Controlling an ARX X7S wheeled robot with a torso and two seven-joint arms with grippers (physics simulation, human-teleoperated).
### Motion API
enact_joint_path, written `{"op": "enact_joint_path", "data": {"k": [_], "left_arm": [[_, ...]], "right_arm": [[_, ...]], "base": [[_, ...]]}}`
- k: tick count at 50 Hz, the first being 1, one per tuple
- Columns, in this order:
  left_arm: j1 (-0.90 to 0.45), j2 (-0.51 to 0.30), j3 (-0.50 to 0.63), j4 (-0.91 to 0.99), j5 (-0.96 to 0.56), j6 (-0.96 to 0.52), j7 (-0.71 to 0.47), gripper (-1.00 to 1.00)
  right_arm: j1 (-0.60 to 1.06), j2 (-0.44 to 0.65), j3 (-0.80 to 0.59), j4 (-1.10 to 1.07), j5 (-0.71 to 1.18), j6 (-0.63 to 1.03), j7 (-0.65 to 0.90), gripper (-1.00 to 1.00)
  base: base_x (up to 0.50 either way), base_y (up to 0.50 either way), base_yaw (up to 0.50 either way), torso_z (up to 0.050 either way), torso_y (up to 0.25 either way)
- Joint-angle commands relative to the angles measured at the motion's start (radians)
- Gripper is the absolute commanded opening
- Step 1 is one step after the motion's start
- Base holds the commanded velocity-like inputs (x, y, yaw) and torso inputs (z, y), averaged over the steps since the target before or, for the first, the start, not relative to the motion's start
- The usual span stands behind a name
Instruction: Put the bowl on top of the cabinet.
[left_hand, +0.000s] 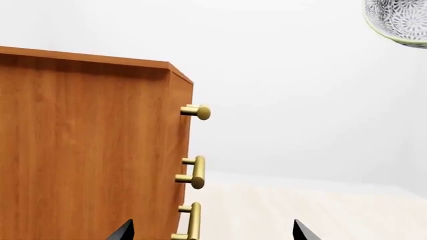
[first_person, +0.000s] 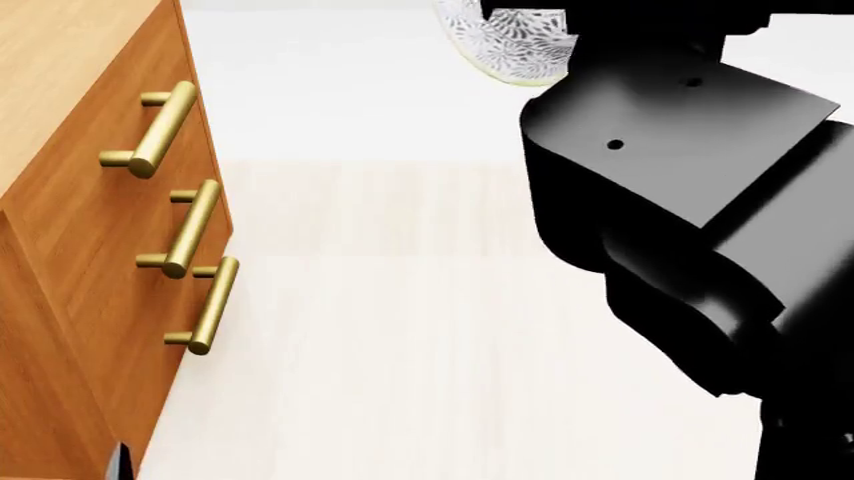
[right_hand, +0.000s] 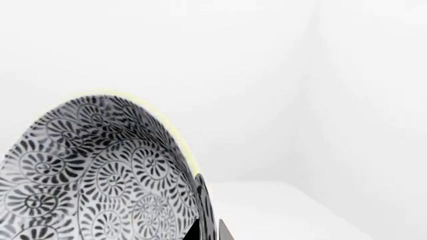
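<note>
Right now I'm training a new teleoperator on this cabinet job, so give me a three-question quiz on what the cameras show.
1. True or false: the bowl already rests on top of the cabinet.
2. How many brass handles show on the cabinet front in the head view? A) two B) three C) four
3. Fill in: the right gripper is pinching the bowl by its ____.

Key:
1. False; it is up in the air, off to the side of the cabinet.
2. B
3. Rim; the right wrist view shows dark fingers on the bowl's edge. The left gripper holds nothing, its fingertips set apart.
</note>
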Motion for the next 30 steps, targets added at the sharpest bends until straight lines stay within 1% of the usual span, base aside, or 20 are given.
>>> {"op": "enact_joint_path", "data": {"k": [1, 4, 5, 12, 15, 18, 24, 26, 28, 30], "left_arm": [[-0.001, -0.001, 0.001, -0.005, 0.005, 0.000, -0.007, 1.00], [0.002, -0.002, -0.002, -0.003, 0.005, 0.003, -0.009, 1.00], [0.003, -0.003, -0.002, -0.001, 0.004, 0.003, -0.010, 1.00], [0.028, -0.020, -0.028, 0.054, 0.001, 0.014, -0.029, 1.00], [0.023, -0.033, -0.043, 0.078, -0.020, 0.008, -0.031, 1.00], [0.012, -0.046, -0.037, 0.126, 0.009, -0.017, -0.041, 1.00], [-0.025, -0.090, -0.017, 0.319, 0.061, -0.139, -0.068, 1.00], [-0.037, -0.096, -0.010, 0.370, 0.087, -0.181, -0.081, 1.00], [-0.049, -0.105, 0.000, 0.410, 0.091, -0.208, -0.079, 1.00], [-0.059, -0.111, 0.008, 0.427, 0.078, -0.222, -0.069, 1.00]], "right_arm": [[-0.040, 0.067, 0.050, -0.031, 0.021, -0.074, -0.124, -1.00], [-0.043, 0.073, 0.060, -0.017, 0.034, -0.079, -0.146, -1.00], [-0.051, 0.077, 0.065, -0.024, 0.046, -0.095, -0.181, -1.00], [-0.066, 0.077, 0.059, -0.015, 0.045, -0.117, -0.228, -1.00], [-0.070, 0.072, 0.059, -0.007, 0.065, -0.136, -0.302, -1.00], [-0.073, 0.068, 0.044, -0.007, 0.062, -0.148, -0.350, -1.00], [-0.082, 0.080, 0.018, -0.027, 0.073, -0.142, -0.425, -1.00], [-0.087, 0.086, 0.012, -0.031, 0.071, -0.143, -0.439, -1.00], [-0.077, 0.086, -0.013, -0.019, 0.049, -0.120, -0.424, -1.00], [-0.084, 0.087, -0.005, -0.021, 0.055, -0.131, -0.431, -1.00]], "base": [[0.00, 0.00, 0.00, 0.000, 0.000], [0.00, 0.00, 0.00, 0.000, 0.000], [0.00, 0.00, 0.00, 0.000, 0.000], [0.00, 0.00, 0.00, 0.000, 0.000], [0.00, 0.00, 0.00, 0.000, 0.000], [0.00, 0.00, 0.00, 0.000, 0.003], [0.00, 0.00, 0.00, 0.000, 0.000], [0.00, 0.00, 0.00, 0.000, 0.000], [0.00, 0.00, 0.00, 0.000, 0.000], [0.00, 0.00, 0.00, 0.000, 0.000]]}}
